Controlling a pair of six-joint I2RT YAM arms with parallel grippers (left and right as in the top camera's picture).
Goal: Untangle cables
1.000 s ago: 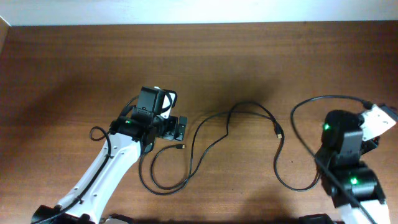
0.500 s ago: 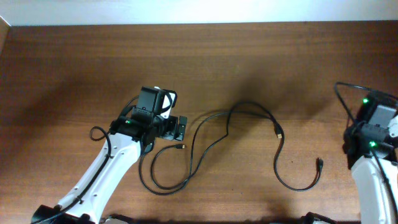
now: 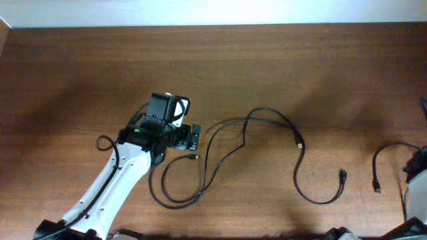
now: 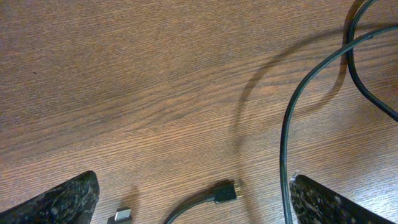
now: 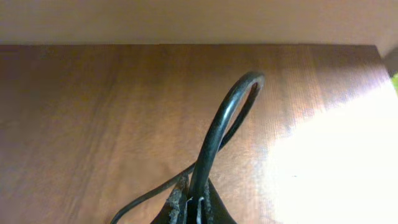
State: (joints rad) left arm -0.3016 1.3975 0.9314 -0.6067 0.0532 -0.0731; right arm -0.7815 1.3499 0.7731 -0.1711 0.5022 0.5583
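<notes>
Across the middle of the bench [image 3: 80, 67] lie the cables [image 3: 247, 123], thin black cords that cross near the centre; which one runs on top there is hard to make out. One end, a small plug [image 3: 194, 158], lies just beside the left hand [image 3: 189, 137], and its cord swings down in a loop toward the near edge before climbing again. A gold-tipped plug [image 3: 299, 143] lies right of centre. A dark plug [image 3: 343, 175] sits further right, at the end of a hook-shaped run. Well apart from these, by the right edge, a separate cable [image 3: 381, 155] arcs from its free tip toward the right arm [image 3: 415, 183], which the frame mostly cuts off.

The right hand [image 5: 189, 204] is closed on that separate cable, which rises from between its fingertips in a stiff loop; the overhead view does not show this hand. The left hand is spread wide over the bench and grips nothing. Its wrist view shows the small plug and a stretch of cord lying between the two fingers [image 4: 62, 199], and another connector [image 4: 122, 216] cut off by the lower edge. The white left arm [image 3: 113, 187] hides the bench beneath it, with its own thicker wiring [image 3: 103, 143] looped alongside.
</notes>
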